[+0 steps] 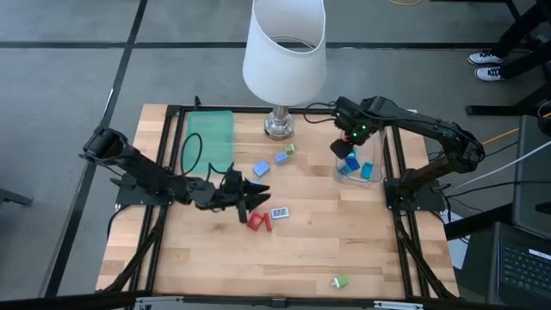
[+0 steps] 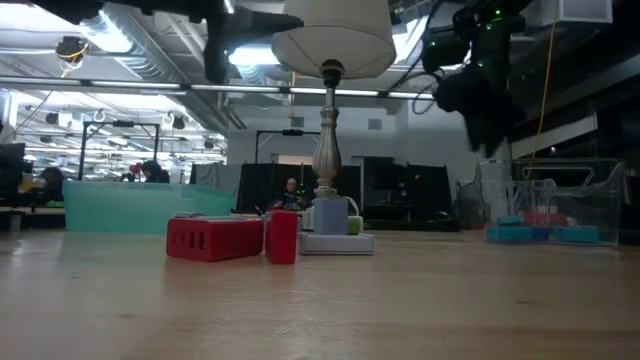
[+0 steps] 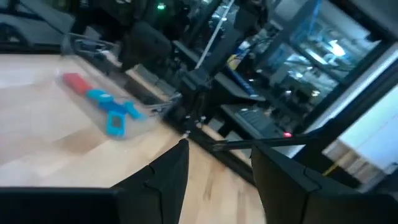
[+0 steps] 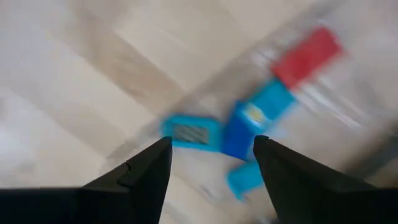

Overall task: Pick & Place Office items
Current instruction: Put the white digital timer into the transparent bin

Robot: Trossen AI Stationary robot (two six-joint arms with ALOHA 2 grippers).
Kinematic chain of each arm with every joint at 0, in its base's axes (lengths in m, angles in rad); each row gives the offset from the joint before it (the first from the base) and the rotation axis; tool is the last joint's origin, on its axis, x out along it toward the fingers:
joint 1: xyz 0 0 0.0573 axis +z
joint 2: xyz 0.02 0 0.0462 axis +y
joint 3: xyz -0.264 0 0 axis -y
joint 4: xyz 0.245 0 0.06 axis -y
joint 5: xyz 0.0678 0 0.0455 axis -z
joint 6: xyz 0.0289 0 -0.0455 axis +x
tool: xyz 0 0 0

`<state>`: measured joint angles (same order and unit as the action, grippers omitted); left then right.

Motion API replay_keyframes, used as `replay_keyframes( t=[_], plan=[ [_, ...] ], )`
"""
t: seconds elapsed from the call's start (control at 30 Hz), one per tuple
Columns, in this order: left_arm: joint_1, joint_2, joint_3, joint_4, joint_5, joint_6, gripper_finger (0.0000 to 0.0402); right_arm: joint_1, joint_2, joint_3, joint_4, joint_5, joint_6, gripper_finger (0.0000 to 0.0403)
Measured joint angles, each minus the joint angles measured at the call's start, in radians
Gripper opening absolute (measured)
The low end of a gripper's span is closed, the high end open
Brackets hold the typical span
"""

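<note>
While the right pincer [image 1: 345, 151] hangs over the clear plastic bin [image 1: 355, 175] at the right edge of the surface [image 1: 301, 254], its fingers stand apart with nothing between them; a dark blue piece [image 4: 241, 129] shows just beyond the tips in the right wrist view, and whether it touches them I cannot tell. Inside the bin lie light blue pieces [image 1: 368, 170] and a red one [image 4: 307, 55]. Beside the lamp [image 1: 281, 52], the flat green tray [image 1: 211, 138] holds no pieces that can be made out. Mid-surface, the left pincer [image 1: 256, 195] hovers with its fingers parted and bare, next to a red piece [image 1: 259, 221] and a white piece [image 1: 278, 212]. Two blue pieces [image 1: 262, 168] sit near the lamp base, and a green piece [image 1: 342, 282] lies alone near the front edge.
</note>
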<state>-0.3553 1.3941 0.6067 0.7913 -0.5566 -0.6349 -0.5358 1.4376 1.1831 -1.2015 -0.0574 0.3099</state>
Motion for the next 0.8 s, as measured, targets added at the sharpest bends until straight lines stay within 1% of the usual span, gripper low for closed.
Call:
replay_keyframes(
  t=[0.07,0.17,0.27,0.33,0.37,0.4,0.47,0.53,0.6,0.63,0.7,0.8],
  plan=[
    [0.024,0.000,0.000,0.015,0.039,-0.041,0.0168,0.000,0.000,0.000,0.079,-0.082,-0.001,0.0226],
    [0.055,0.000,0.000,0.055,0.115,-0.127,0.0168,0.002,0.000,0.000,0.266,-0.229,0.000,0.0211],
    [0.091,0.000,0.000,0.065,0.219,-0.242,0.0169,0.011,0.000,0.000,0.508,-0.406,0.053,0.0197],
    [0.119,0.000,0.001,0.023,0.299,-0.332,0.0174,0.023,0.000,0.000,0.690,-0.508,0.121,0.0190],
    [0.132,-0.001,0.010,-0.044,0.337,-0.377,0.0177,0.031,0.000,0.000,0.788,-0.550,0.161,0.0188],
    [0.142,-0.001,0.030,-0.162,0.388,-0.412,0.0181,0.040,0.000,0.000,0.882,-0.584,0.202,0.0187],
    [0.154,0.003,0.091,-0.483,0.497,-0.441,0.0187,0.061,-0.003,0.000,1.084,-0.636,0.296,0.0187],
    [0.161,0.032,0.178,-0.783,0.587,-0.407,0.0191,0.090,-0.011,0.001,1.288,-0.639,0.378,0.0187],
    [0.170,0.063,0.254,-0.973,0.638,-0.322,0.0194,0.116,-0.022,0.001,1.478,-0.640,0.456,0.0189],
    [0.176,0.079,0.291,-1.026,0.656,-0.273,0.0196,0.127,-0.028,0.001,1.556,-0.640,0.492,0.0190],
    [0.191,0.105,0.359,-1.074,0.689,-0.185,0.0200,0.150,-0.039,0.001,1.690,-0.623,0.556,0.0189],
    [0.209,0.151,0.451,-1.119,0.706,-0.090,0.0206,0.178,-0.069,0.001,1.781,-0.578,0.596,0.0188]
  ],
)
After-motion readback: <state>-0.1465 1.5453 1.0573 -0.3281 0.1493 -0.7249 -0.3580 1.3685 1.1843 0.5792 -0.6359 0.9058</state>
